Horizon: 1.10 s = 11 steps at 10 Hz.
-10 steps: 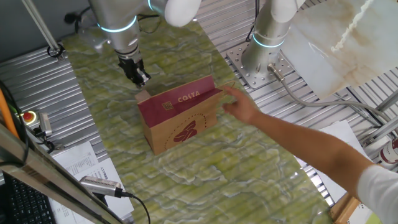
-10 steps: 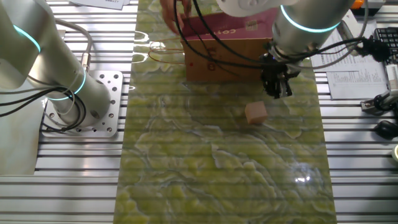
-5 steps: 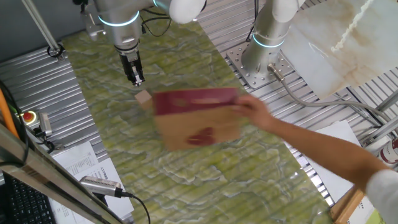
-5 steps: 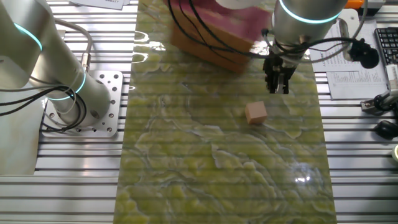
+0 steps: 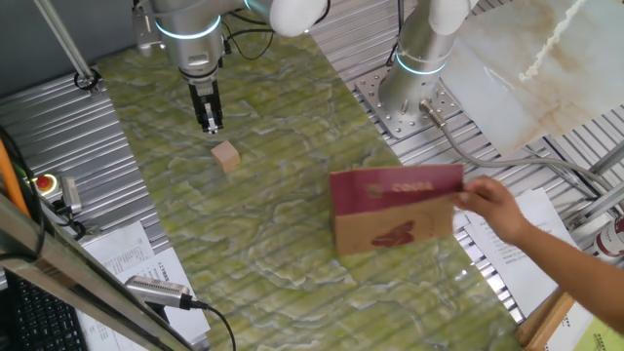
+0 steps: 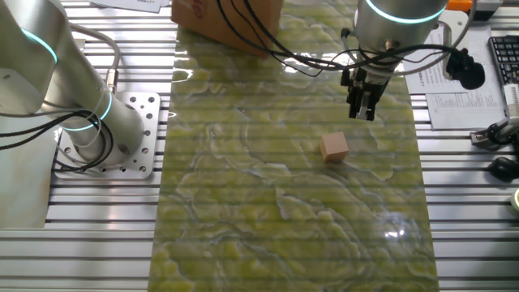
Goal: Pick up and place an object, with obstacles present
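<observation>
The small tan wooden cube (image 5: 225, 155) lies alone on the green marbled mat; it also shows in the other fixed view (image 6: 333, 147). My gripper (image 5: 210, 124) hangs well above the mat just beyond the cube, apart from it, fingers close together and holding nothing; it also shows in the other fixed view (image 6: 362, 111). A person's hand (image 5: 492, 208) holds the brown COSTA paper bag (image 5: 394, 208) lifted near the mat's right side, far from the cube. In the other fixed view only the bag's lower part (image 6: 223, 18) shows at the top edge.
A second robot arm's base (image 5: 414, 88) is bolted to the right of the mat. A person's arm (image 5: 561, 268) reaches in from the lower right. Papers and a red button box (image 5: 44, 182) lie along the left side.
The person has carried the paper bag away from the cube toward the mat's right side. The cube now stands fully uncovered. My gripper has barely moved.
</observation>
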Tool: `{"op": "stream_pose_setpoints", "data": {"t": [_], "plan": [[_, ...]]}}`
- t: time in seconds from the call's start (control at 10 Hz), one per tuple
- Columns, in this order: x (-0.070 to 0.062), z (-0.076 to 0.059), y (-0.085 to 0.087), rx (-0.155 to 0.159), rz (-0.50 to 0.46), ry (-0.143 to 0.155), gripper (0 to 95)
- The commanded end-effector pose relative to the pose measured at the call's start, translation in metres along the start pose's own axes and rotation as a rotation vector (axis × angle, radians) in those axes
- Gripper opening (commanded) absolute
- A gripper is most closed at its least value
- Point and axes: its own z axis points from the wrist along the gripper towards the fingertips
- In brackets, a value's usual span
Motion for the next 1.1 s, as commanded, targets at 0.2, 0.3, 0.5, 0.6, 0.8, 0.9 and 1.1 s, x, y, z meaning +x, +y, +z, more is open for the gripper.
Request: {"op": "stream_pose_setpoints", "data": {"t": [0.2, 0.3, 0.5, 0.6, 0.8, 0.9, 1.1], "plan": [[-0.0029, -0.0031, 0.0024, 0.005, -0.016, 0.017, 0.0], [-0.0039, -0.0037, 0.0032, 0.004, -0.018, 0.022, 0.0], [-0.0071, -0.0062, 0.0056, 0.006, -0.017, 0.031, 0.0], [-0.0072, -0.0066, 0.0057, 0.005, -0.017, 0.031, 0.0], [-0.0071, -0.0079, 0.0060, 0.006, -0.012, 0.036, 0.0], [-0.0071, -0.0080, 0.0060, 0.007, -0.013, 0.036, 0.0], [-0.0071, -0.0080, 0.0060, 0.003, -0.014, 0.036, 0.0]]}}
